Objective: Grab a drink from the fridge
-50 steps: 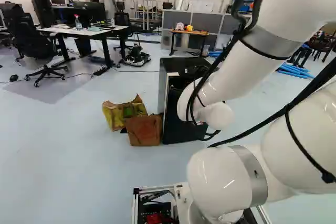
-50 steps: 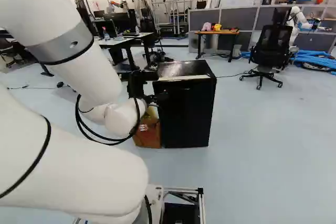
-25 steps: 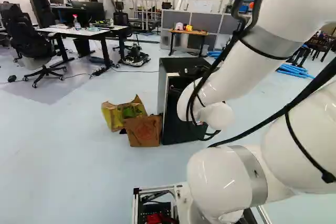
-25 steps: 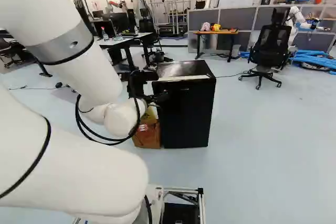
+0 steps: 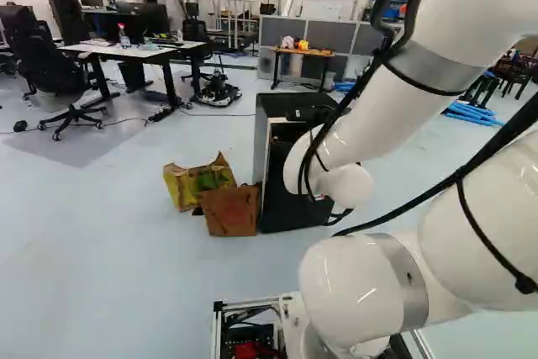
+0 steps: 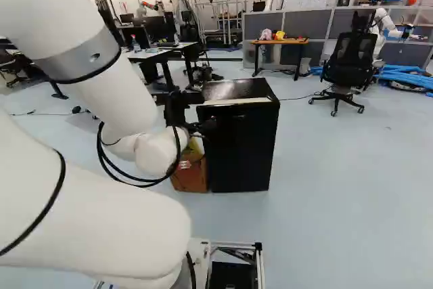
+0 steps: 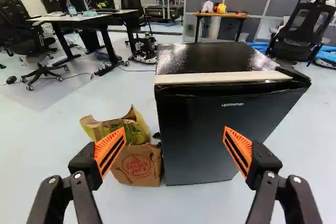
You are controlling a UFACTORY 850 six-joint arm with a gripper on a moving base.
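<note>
This is a robotics lab with office furniture: another robot (image 6: pixel 383 21) at upper right of the right base view, near a mesh chair (image 6: pixel 352 51) and grey partitions (image 6: pixel 314 26); a desk (image 5: pixel 134 52) and monitors (image 5: pixel 139 23) at upper left of the left base view.

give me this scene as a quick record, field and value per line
hand: open, nothing gripped
fridge: black, upright, front facing the hand
fridge inside: hidden
drink: none identifiable
beside fridge: front paper bag, rear paper bag
beyond fridge: wood-topped table
task stage: drink not yet grabbed
</note>
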